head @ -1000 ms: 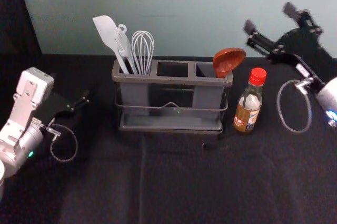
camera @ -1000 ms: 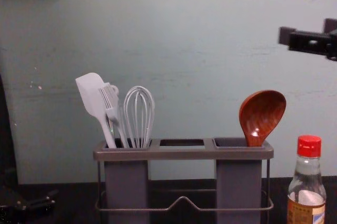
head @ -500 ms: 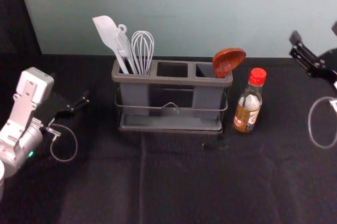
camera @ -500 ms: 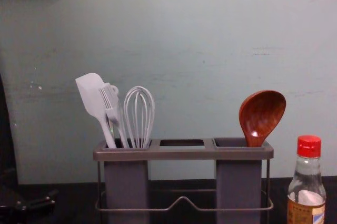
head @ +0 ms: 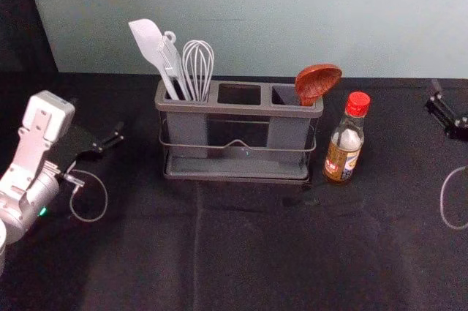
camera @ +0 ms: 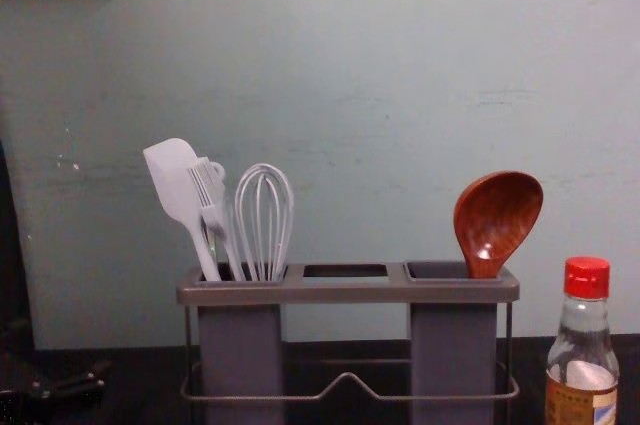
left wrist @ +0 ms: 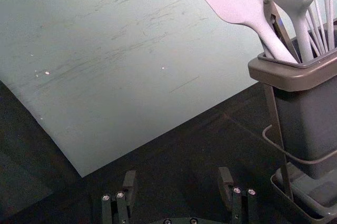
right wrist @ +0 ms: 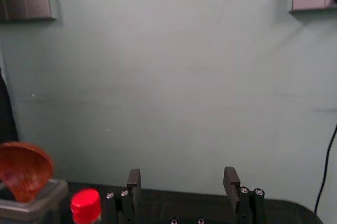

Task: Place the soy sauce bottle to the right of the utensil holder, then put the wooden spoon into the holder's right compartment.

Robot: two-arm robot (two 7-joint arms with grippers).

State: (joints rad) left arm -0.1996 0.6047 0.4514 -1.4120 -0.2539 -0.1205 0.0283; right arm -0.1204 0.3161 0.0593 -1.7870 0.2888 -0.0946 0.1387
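Now the right gripper (right wrist: pixel 182 175) is being drawn farther out, to the head view's right edge, so both placements can be judged done. The soy sauce bottle (head: pixel 343 154) is stood upright just right of the utensil holder (head: pixel 240 110); the wooden spoon (head: pixel 316 84) is lodged in the right compartment (head: pixel 287 135). Wide-spread jaws, nothing held or touched. At left, the left gripper (left wrist: pixel 178 175) is parked, spread and empty.

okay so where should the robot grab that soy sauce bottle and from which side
Probably by its neck, just under the red cap, with the open right gripper coming in from the right. The soy sauce bottle stands upright and narrows there, and the utensil holder sits close on its left.
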